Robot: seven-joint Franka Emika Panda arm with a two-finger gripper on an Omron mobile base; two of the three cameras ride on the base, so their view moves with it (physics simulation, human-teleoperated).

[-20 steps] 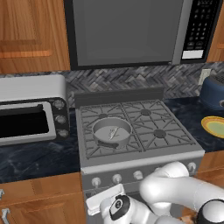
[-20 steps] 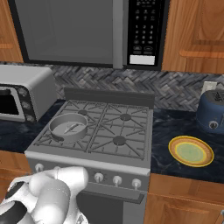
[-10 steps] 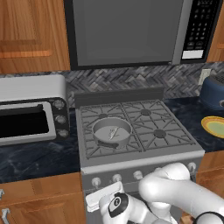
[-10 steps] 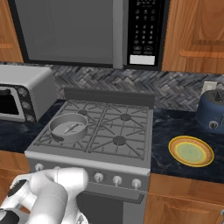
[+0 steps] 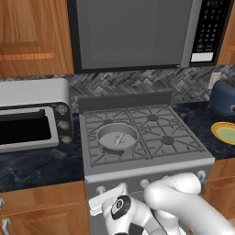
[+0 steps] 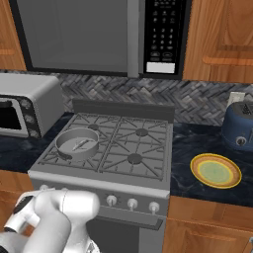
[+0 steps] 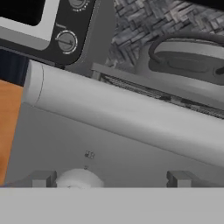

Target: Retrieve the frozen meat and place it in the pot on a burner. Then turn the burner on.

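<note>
You had the frozen meat (image 5: 119,139) in the pot (image 5: 117,138) at the stove's front-left corner; your claw (image 7: 111,179), spread wide before a knob (image 7: 79,178), could have slipped off it

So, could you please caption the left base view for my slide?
Frozen meat lies in the pot on the stove's front-left burner; arm low at the stove front.

toaster (image 5: 225,95) cut by right edge, toaster oven (image 6: 24,106) cut at left, knob (image 7: 78,178) half hidden
</note>
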